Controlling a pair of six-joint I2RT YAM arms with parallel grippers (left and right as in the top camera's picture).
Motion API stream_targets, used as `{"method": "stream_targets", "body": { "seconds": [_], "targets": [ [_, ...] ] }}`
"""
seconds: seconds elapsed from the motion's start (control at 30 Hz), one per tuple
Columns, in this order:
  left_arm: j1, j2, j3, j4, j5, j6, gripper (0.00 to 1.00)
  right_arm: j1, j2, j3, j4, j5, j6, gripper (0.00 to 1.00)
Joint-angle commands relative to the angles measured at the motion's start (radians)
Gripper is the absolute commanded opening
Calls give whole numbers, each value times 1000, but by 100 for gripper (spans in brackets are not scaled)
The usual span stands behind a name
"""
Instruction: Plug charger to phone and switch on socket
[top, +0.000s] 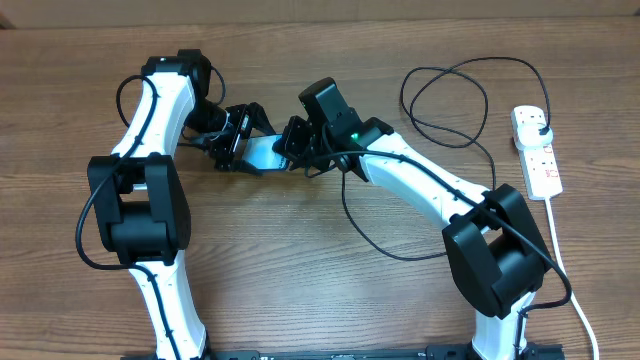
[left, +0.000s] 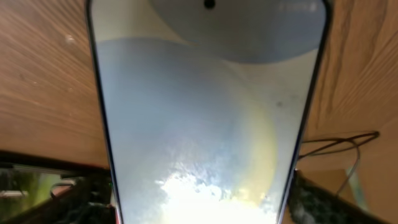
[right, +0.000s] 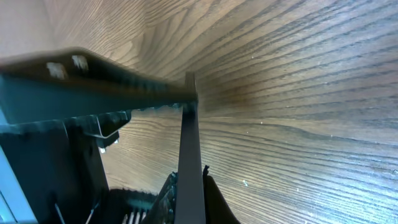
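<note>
Now, right claw (top: 288, 148) is pinched shut just beside phone's (top: 262, 153) end, prob on charger (top: 400, 255) tip, tho view's blurry. Left claw (top: 240, 140) straddles phone's other end; clamped or loose, can't tell. Line tip w/ port, push straight, slow.

phone (left: 199, 124) screen: pale blue glow with glare, no lettering legible
socket (top: 537, 150): red marks on the white casing, too small to read
arms (top: 160, 110): no brand or label can be made out
table (top: 300, 290): bare wood grain, no text
</note>
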Motion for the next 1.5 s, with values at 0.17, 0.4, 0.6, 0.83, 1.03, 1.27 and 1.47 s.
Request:
{"method": "stream_targets", "body": {
  "seconds": [0.17,0.4,0.6,0.83,1.03,1.27,1.47],
  "targets": [
    [-2,0,28,-1,35,-12,100,-54,0,-3,14,-69,19,4],
    [-2,0,28,15,37,37,100,-111,-22,-3,-3,-112,-10,4],
    [-2,0,28,99,142,313,100,-169,-91,-3,-55,-109,-68,4],
    [-2,0,28,225,323,531,100,-224,-200,-3,-103,-87,-106,4],
    [-1,0,28,323,587,755,100,-238,-323,-3,-151,-2,-141,4],
    [-4,-5,29,342,681,842,98,-262,-465,-3,-219,62,-130,4],
    [-4,-52,29,343,683,883,100,-333,-495,-3,-315,8,-113,4]
  ]
}}
